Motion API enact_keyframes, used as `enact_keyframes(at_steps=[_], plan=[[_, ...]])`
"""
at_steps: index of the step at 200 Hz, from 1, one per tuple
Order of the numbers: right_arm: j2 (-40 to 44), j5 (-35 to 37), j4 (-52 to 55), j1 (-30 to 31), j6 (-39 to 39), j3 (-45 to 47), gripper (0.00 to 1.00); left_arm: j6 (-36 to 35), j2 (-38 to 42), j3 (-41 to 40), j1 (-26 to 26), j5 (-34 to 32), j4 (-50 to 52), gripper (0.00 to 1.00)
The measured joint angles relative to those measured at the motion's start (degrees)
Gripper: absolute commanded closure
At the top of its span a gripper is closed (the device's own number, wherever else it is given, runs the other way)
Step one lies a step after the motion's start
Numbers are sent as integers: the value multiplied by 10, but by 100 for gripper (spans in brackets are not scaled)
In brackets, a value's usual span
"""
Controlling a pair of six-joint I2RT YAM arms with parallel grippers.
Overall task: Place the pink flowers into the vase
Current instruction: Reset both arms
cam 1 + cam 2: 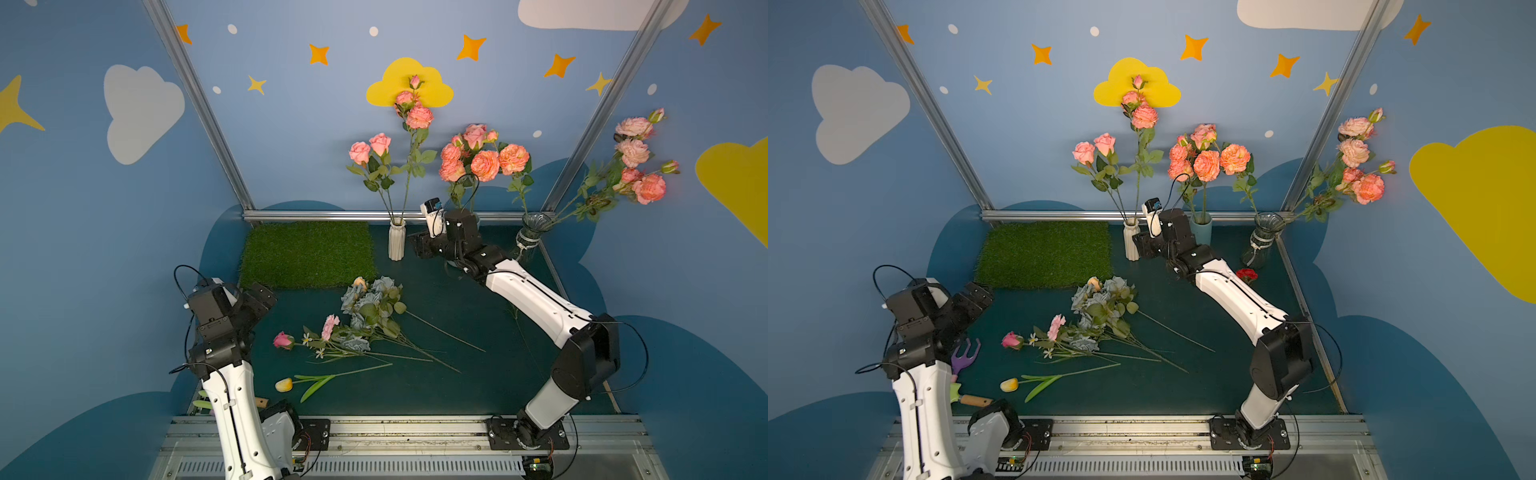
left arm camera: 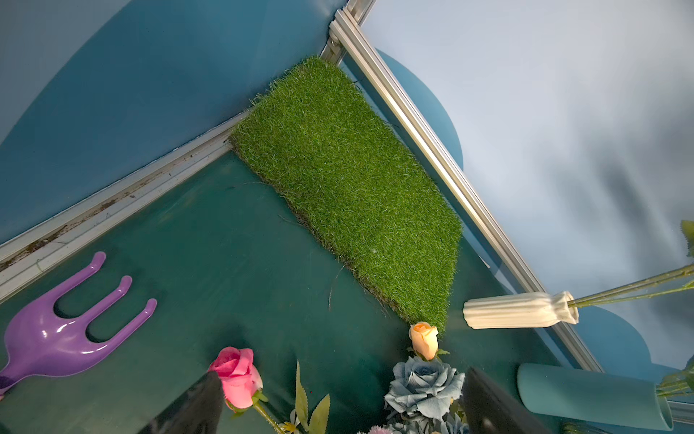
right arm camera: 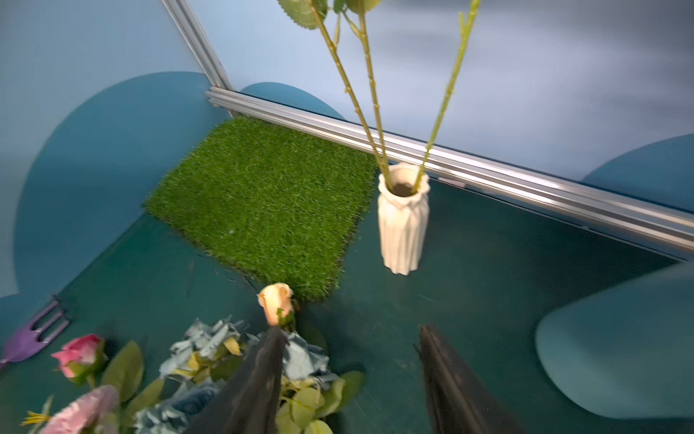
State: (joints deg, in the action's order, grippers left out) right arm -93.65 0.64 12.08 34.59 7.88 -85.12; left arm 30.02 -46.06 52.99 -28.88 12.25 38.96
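Pink all along the back edge: pink flowers [image 1: 484, 162] sitting in the white ribbed vase [image 1: 397, 243], the teal vase [image 1: 1201, 230] and the glass vase [image 1: 532, 232], stems down inside. On the right gripper [image 3: 352, 328], fingers spread apart, clamping nothing, parked near the white ribbed vase without touching it. Same story on the left gripper [image 2: 341, 372] — splayed wide, empty, hanging over the dark green tabletop [image 1: 478, 386] beside the grass patch [image 2: 338, 180]. Loose heap mid-table — grey-blue roses [image 1: 370, 299], a pink rosebud [image 1: 283, 340], a yellow tulip [image 1: 284, 385], all lying flat. Purple fork [image 2: 56, 338] near the left arm.
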Motion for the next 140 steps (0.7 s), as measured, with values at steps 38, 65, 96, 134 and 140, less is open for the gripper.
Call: enact_keyframes(at_steps=[38, 65, 96, 134, 140], plan=[[73, 84, 17, -2, 6, 75, 13, 0, 0, 0, -2, 0, 0, 0], [119, 147, 32, -2, 23, 125, 11, 0, -2, 0, -7, 0, 0, 0], [173, 202, 46, -2, 50, 182, 11, 3, -9, 0, -24, 1, 0, 0], [256, 259, 72, 0, 81, 254, 11, 9, -16, 0, -35, 10, 0, 0], [271, 268, 78, 0, 86, 264, 11, 9, -16, 0, -35, 10, 0, 0]])
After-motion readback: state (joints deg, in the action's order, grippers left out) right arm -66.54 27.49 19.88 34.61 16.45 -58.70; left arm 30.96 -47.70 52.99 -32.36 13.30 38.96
